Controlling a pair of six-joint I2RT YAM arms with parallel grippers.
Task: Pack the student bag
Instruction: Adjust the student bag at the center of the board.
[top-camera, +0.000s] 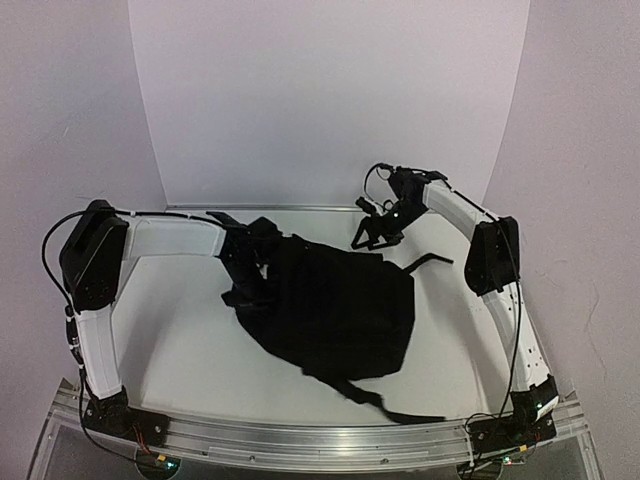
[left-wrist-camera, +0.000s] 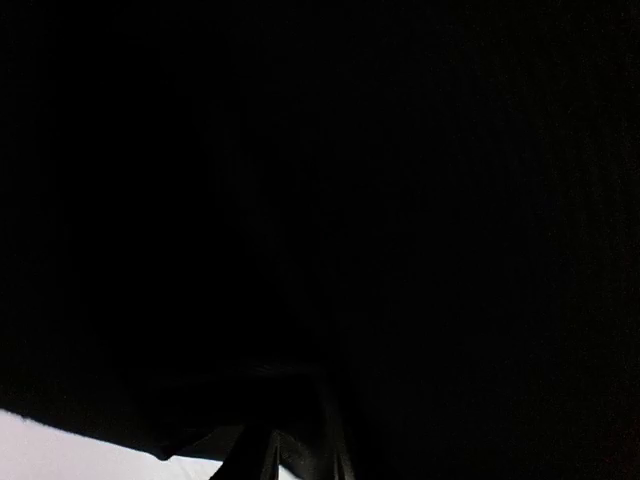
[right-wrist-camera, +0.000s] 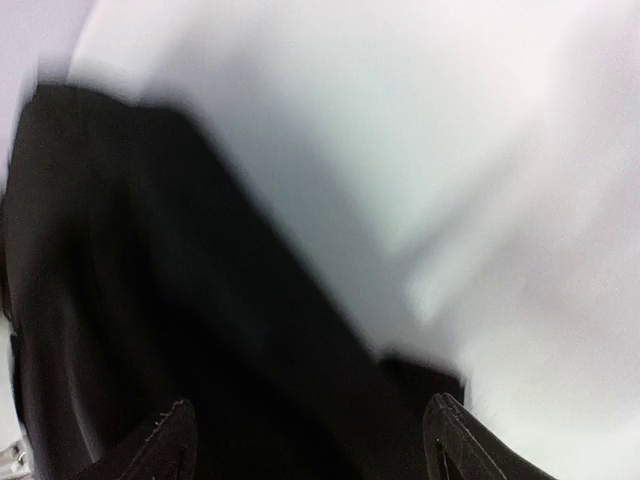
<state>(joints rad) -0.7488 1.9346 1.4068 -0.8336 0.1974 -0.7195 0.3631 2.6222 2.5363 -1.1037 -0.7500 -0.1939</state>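
Left end effector (top-camera: 250, 268): lay against the left edge of the student bag (top-camera: 340, 310); black against black fabric, so it could not be told whether the jaws were closed or apart.
Left wrist view: was filled almost wholly by dark fabric, with a sliver of white counter (left-wrist-camera: 50, 452) at the lower left.
Right end effector (top-camera: 372, 232): hung over the bag's far edge, jaws spread wide and gripping nothing.
Right wrist view: was blurred; the two fingertips (right-wrist-camera: 172, 440) stood well apart above black fabric and white surface.
Student bag: lay slumped and flat near the middle of the counter, between the two arms.
Far strap (top-camera: 430, 262): trailed from the bag's far right corner toward the right arm.
Near strap (top-camera: 400, 412): trailed from the bag's near edge toward the front rail (top-camera: 320, 440).
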